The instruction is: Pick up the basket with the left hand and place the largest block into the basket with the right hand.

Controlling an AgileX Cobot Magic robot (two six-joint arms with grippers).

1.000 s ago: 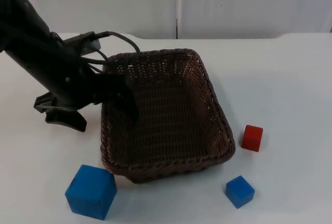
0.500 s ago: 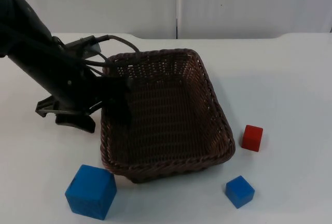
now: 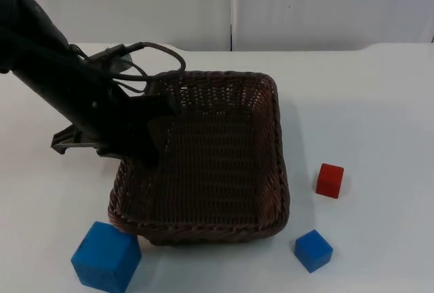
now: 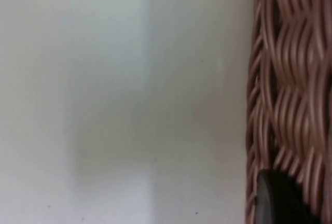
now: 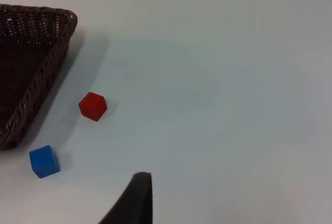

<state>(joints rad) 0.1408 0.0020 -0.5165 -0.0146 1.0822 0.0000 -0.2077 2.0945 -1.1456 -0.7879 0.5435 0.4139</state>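
The left claw [image 3: 154, 129] is gripping the left wall of the brown wicker basket [image 3: 224, 171], one finger reaching down inside the wall and the rest of the claw sitting outside it, so it is clamped on the weave; in the left wrist view a black fingertip [image 4: 275, 198] is lying against the woven rim [image 4: 290, 79] with the white surface [image 4: 119, 99] beside it; the left arm is stretching in from the upper left of the top view, across the surface toward the basket. The basket is sitting skewed, its near left corner hanging over and just beside the large blue block [image 3: 105, 257], though whether the two are touching cannot be told; the red block [image 3: 329, 180] is lying to the right of the basket, apart from it; the small blue block [image 3: 312, 250] is lying nearer the front, below the red one and off the basket's near right corner. The right claw is waiting well away from the basket, and whether its fingers are apart or together cannot be told; its wrist view is looking across the surface at the basket's corner [image 5: 31, 58], the red block [image 5: 93, 106] and the small blue block [image 5: 44, 161].
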